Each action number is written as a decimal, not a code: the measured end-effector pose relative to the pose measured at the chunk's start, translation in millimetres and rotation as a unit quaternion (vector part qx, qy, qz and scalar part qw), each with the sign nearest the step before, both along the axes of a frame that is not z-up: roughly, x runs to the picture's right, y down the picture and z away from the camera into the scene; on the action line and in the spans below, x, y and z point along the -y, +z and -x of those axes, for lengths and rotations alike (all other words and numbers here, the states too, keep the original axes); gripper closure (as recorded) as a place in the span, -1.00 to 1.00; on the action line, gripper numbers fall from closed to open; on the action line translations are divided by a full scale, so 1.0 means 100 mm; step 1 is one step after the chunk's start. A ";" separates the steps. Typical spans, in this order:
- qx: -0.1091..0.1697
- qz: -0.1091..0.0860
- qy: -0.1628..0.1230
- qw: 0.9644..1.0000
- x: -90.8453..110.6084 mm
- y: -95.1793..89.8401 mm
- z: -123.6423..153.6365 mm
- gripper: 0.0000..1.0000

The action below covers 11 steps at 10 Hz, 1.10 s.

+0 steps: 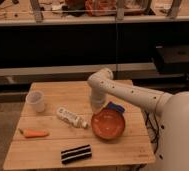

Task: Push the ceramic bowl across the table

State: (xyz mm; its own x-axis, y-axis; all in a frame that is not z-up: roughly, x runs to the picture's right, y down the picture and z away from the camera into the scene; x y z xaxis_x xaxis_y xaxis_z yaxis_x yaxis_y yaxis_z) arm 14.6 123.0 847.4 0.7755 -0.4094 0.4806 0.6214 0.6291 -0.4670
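Past striped block at near edge: ceramic bowl right of centre on table, gripper low at its far-left rim, grip state can't tell; looks pre-push, likely needs low, level shove, avoiding bottle on left.
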 end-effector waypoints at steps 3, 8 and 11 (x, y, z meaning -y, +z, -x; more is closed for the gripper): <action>0.004 -0.014 0.012 1.000 0.11 -0.08 -0.07 1.00; 0.004 -0.017 0.018 1.000 0.19 -0.17 -0.29 1.00; 0.002 -0.017 0.016 1.000 0.04 -0.06 -0.48 1.00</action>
State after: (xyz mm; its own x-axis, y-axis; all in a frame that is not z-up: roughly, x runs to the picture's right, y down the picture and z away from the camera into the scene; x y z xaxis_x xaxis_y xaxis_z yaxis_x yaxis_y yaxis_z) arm 62.3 118.8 841.0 0.7869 -0.3996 0.4702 0.6021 0.6641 -0.4433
